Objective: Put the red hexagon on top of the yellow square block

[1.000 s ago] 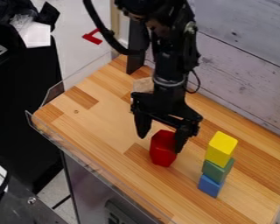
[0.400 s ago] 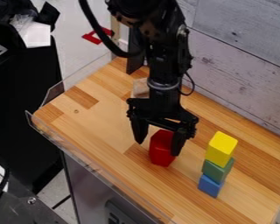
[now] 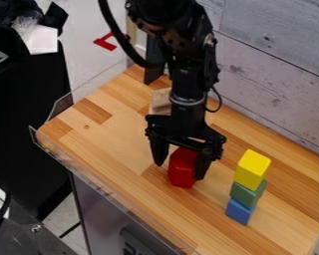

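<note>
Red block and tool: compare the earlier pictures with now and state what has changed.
The tool has come down a little. The red block has shifted slightly left. The tool's fingers are still apart, with no clear grip yet. The yellow block, green block and blue block stayed stacked.

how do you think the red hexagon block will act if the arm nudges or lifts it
The red block looks rigid, so it probably won't squash when gripped. Its flat facets suggest it would slide rather than roll, though it looks taller than wide and might tip.
</note>
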Controlling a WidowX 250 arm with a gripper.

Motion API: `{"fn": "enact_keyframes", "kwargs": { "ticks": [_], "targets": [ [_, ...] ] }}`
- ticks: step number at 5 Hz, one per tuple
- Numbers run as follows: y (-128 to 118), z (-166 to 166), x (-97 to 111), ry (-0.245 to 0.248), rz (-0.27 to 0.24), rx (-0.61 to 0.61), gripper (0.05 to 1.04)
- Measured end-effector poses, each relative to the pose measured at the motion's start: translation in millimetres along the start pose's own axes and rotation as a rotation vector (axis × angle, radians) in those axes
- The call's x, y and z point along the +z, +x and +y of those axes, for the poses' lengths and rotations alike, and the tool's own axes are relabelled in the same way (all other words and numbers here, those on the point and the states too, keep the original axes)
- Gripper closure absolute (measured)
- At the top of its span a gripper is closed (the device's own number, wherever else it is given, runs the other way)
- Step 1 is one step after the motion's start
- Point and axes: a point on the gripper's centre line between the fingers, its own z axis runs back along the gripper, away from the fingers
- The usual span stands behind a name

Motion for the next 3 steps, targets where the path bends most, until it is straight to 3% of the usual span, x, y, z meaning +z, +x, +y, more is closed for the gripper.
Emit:
{"fn": "enact_keyframes", "kwargs": {
  "ticks": [1,2,3],
  "targets": [
    [1,0,0,0.0,-0.001,0.007,0.346],
    [-1,1,0,0.004,0.01,0.018,0.354],
    [-3,7,25,-0.016,0.023,0.064,0.354]
  ]
}}
